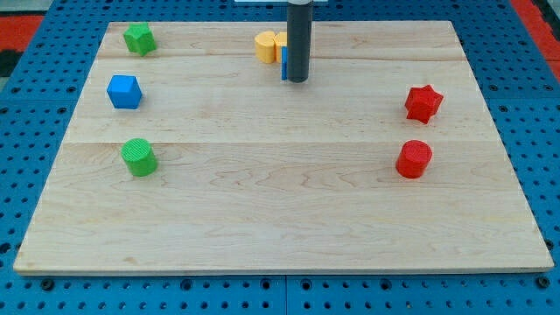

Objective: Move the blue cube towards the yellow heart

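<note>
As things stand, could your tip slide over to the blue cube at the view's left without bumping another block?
Probably no. My tip sits at the view's top centre, beside the yellow blocks. Between it and the blue cube stands another blue block, right against my tip; the green blocks lie above and below that path.

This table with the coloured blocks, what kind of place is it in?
Probably a robotics lab test bench. A wooden board lies on a blue perforated base, small blocks like the blue cube and red star are scattered on it, and my tip rests beside the yellow blocks.
</note>
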### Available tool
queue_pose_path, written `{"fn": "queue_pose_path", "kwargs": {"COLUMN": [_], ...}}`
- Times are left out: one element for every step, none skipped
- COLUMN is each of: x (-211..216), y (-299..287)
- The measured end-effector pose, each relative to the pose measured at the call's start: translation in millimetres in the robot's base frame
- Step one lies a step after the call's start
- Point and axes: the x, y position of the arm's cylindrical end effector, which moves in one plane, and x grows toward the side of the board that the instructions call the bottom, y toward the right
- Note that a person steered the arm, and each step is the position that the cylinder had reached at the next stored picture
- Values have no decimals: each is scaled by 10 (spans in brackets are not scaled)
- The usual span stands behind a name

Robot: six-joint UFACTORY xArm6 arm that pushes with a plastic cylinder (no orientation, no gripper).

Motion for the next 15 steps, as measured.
{"fn": "queue_pose_path", "kwargs": {"x": [420,601,742,742,545,284,21,-166,-267,-279,-348,-401,-432,-553,-761], "y": [-173,-786,-1564,-2461,-2610,-2456,-2369,-2291,-2291,-2281,-2203,-1906,-1582,-1423,-1366]}}
